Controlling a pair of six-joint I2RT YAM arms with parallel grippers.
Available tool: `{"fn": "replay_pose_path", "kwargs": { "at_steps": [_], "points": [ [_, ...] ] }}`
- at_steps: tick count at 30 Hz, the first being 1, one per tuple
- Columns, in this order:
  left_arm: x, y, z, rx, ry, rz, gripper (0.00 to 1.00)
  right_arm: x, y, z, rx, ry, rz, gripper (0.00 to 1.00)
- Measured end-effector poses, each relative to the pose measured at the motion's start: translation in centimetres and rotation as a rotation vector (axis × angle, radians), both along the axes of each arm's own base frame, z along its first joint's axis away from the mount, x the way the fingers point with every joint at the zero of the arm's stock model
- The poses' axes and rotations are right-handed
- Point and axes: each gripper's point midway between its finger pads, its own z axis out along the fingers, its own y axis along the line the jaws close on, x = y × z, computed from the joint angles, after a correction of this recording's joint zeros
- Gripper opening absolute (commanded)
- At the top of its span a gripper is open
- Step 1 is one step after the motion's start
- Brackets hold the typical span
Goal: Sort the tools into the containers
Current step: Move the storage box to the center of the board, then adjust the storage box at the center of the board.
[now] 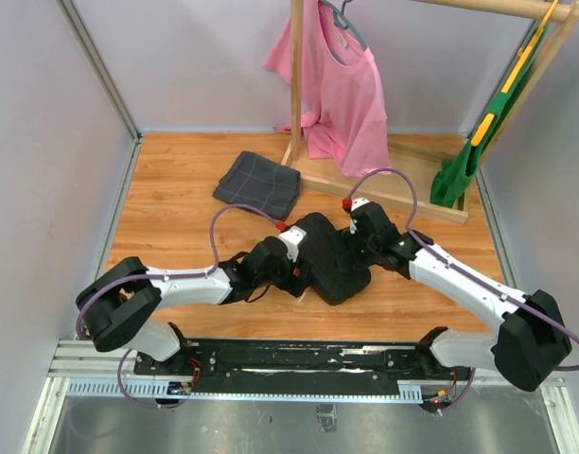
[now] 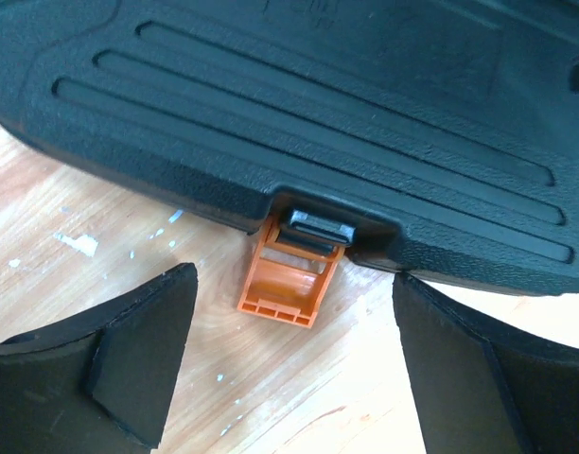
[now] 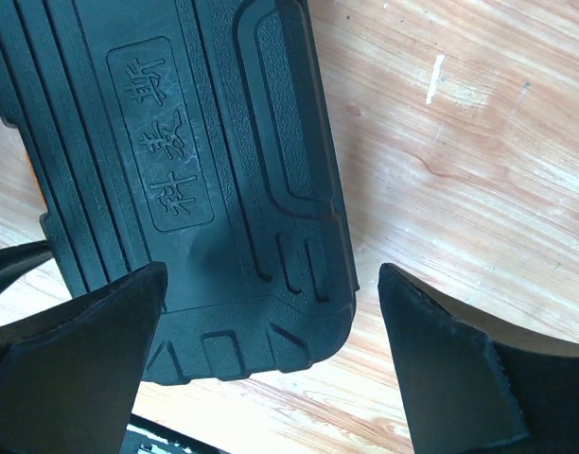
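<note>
The black tool case (image 1: 332, 260) lies shut in the middle of the wooden table, with both arms at it. In the left wrist view its ribbed shell (image 2: 318, 104) fills the top, and its orange clasp (image 2: 288, 279) hangs flipped down onto the wood. My left gripper (image 2: 294, 326) is open just short of the clasp, touching nothing; from above it (image 1: 297, 276) sits at the case's left side. My right gripper (image 3: 271, 317) is open over a rounded corner of the case (image 3: 185, 189), the fingers apart from it; from above it (image 1: 356, 248) is at the case's far right. No tools are in view.
A dark grey checked cloth (image 1: 259, 183) lies behind the case to the left. A wooden clothes rack (image 1: 384, 189) stands at the back, holding a pink shirt (image 1: 342, 90) and a green garment (image 1: 469, 156). A black rail (image 1: 299, 357) runs along the near edge.
</note>
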Motion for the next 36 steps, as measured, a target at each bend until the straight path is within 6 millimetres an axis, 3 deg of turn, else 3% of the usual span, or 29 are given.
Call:
{"fn": "replay_pose_path", "kwargs": {
  "at_steps": [7, 14, 22, 36],
  "points": [
    [0.1, -0.7, 0.3, -0.012, -0.012, -0.021, 0.82, -0.4, -0.7, 0.4, 0.003, -0.010, -0.012, 0.94],
    [-0.1, -0.4, -2.0, 0.051, 0.006, -0.046, 0.77, -0.2, -1.1, 0.6, 0.012, -0.012, -0.031, 0.94],
    [0.4, -0.6, -2.2, 0.061, -0.021, -0.050, 0.60, -0.3, -1.0, 0.5, 0.017, -0.008, -0.031, 0.95],
    [-0.5, -1.6, -2.4, 0.060, -0.017, -0.091, 0.59, -0.3, -1.0, 0.5, 0.021, -0.002, -0.033, 0.94]
  ]
}}
